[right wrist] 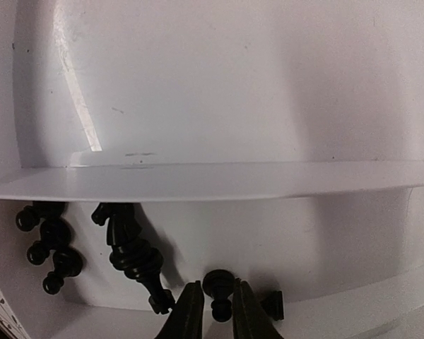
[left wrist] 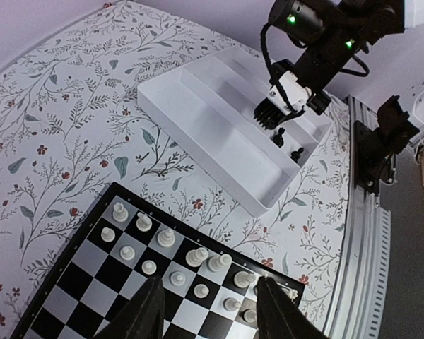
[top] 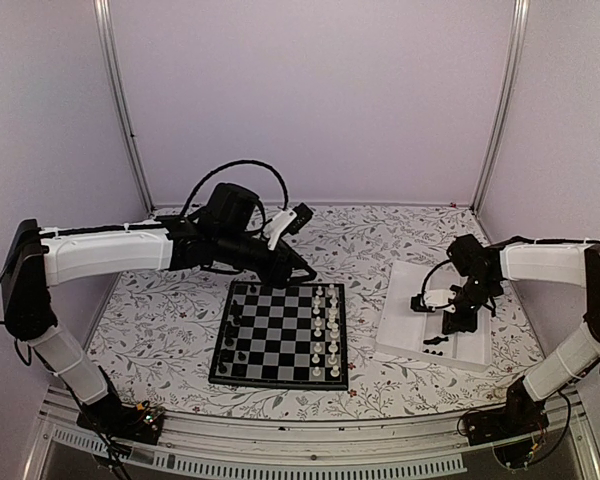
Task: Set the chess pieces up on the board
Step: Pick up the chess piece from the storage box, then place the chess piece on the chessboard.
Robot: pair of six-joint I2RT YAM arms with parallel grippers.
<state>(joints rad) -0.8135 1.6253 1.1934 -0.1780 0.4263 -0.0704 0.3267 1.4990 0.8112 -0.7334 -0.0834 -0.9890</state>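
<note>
The board (top: pixel 280 381) lies at the table's middle, with a few black chess pieces (top: pixel 230 340) along its left side and white pieces (top: pixel 325 335) in its right columns. My left gripper (left wrist: pixel 206 282) hovers open over the white pieces (left wrist: pixel 166 238), holding nothing. My right gripper (right wrist: pixel 218 288) is down in the white tray (top: pixel 410 310), with both fingers pressed against a small black pawn-like piece (right wrist: pixel 217 281). A black knight (right wrist: pixel 124 240) lies beside it, and more black pieces (right wrist: pixel 49 240) lie at the left. In the left wrist view the right gripper (left wrist: pixel 272 116) stands in the tray's middle compartment.
The tray (left wrist: pixel 198 120) has a long divider wall (right wrist: pixel 212 180) just beyond the gripped piece. Loose black pieces (left wrist: pixel 286 145) lie near the tray's end. A floral cloth (top: pixel 160 320) covers the table, and metal frame posts (top: pixel 120 100) stand at the back corners.
</note>
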